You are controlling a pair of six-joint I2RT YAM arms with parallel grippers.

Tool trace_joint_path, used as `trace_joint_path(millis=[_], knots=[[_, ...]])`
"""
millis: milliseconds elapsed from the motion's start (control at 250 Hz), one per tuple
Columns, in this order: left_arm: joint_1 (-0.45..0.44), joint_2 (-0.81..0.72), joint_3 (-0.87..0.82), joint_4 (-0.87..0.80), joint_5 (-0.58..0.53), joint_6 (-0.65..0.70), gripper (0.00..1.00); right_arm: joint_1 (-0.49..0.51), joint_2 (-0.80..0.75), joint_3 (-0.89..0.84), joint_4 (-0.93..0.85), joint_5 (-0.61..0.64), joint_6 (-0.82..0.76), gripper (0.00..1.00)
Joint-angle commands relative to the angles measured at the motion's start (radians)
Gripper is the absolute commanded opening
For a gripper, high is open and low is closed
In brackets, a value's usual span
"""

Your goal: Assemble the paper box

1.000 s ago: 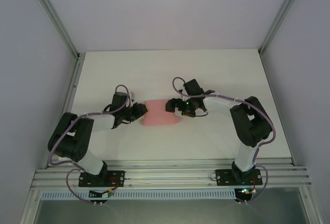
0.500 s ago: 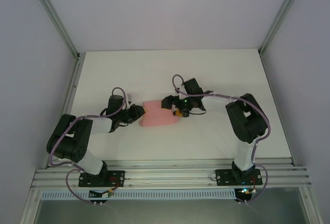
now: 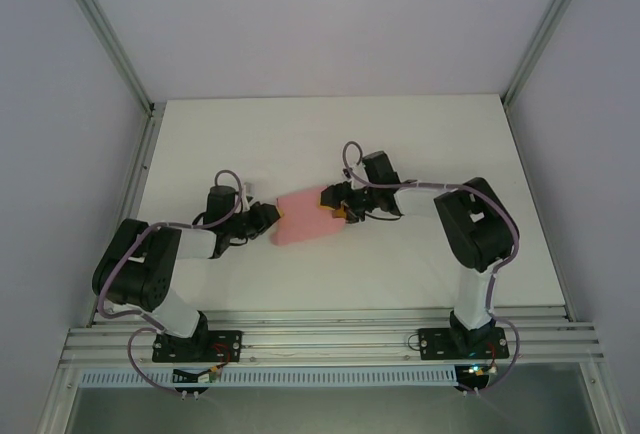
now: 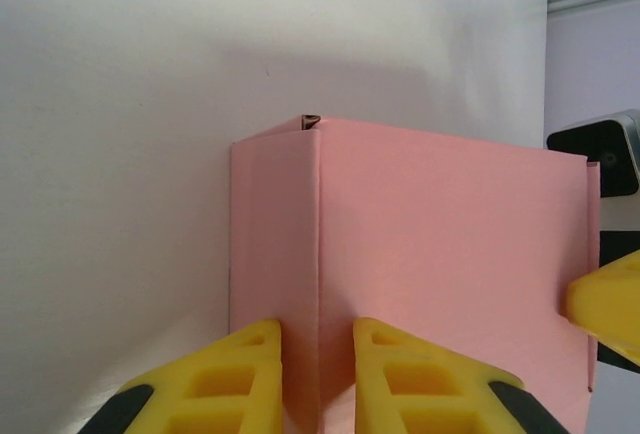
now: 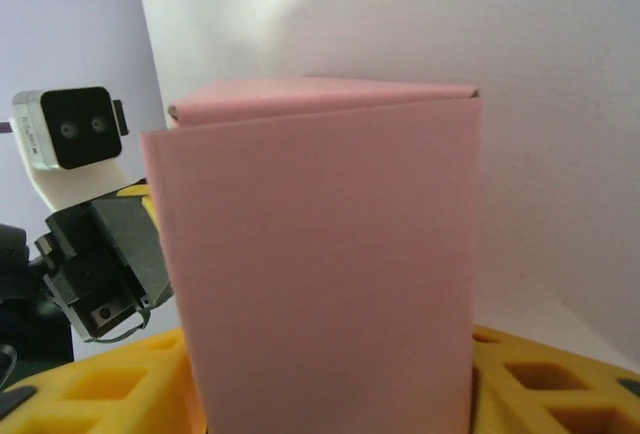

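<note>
The paper box (image 3: 310,218) is a small folded pink card box lying mid-table between both arms. My left gripper (image 3: 272,216) is at its left end. In the left wrist view the yellow fingers (image 4: 245,354) stand close together astride a folded edge of the box (image 4: 440,244), against the card; that gripper (image 4: 318,326) is slightly open. My right gripper (image 3: 340,204) is at the box's far right corner. In the right wrist view the box (image 5: 320,254) stands between wide-set yellow fingers (image 5: 540,374) and touches both, so the right gripper (image 5: 330,354) clasps it.
The white table (image 3: 420,144) stretches out behind and to the right of the box. Metal frame posts (image 3: 135,94) rise at the back corners, and an aluminium rail (image 3: 330,339) runs along the near edge. The left arm's wrist camera (image 5: 70,129) sits just beyond the box.
My right gripper has slid left and closed in on the box's right end. The box has turned a little. My left gripper has hardly moved.
</note>
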Motion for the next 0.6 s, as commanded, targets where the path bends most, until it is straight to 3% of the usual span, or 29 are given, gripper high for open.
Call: trace_joint_path(millis=[0, 100, 268, 411, 503, 595], knots=[[0.008, -0.05, 0.005, -0.065, -0.01, 0.026, 0.23, -0.002, -0.029, -0.029, 0.096, -0.052, 0.038, 0.48], [0.007, -0.124, 0.027, -0.112, -0.036, 0.061, 0.41, -0.012, -0.057, -0.059, 0.141, -0.065, 0.079, 0.4], [-0.023, -0.336, 0.157, -0.365, -0.134, 0.297, 0.99, -0.031, -0.109, -0.063, 0.115, -0.071, 0.151, 0.38], [-0.244, -0.491, 0.255, -0.542, -0.373, 0.75, 1.0, -0.109, -0.153, -0.063, 0.088, -0.142, 0.428, 0.36], [-0.398, -0.507, 0.348, -0.68, -0.418, 1.084, 1.0, -0.149, -0.185, -0.029, -0.046, -0.195, 0.503, 0.4], [-0.469, -0.473, 0.453, -0.908, -0.389, 1.32, 1.0, -0.179, -0.223, 0.016, -0.219, -0.23, 0.528, 0.39]])
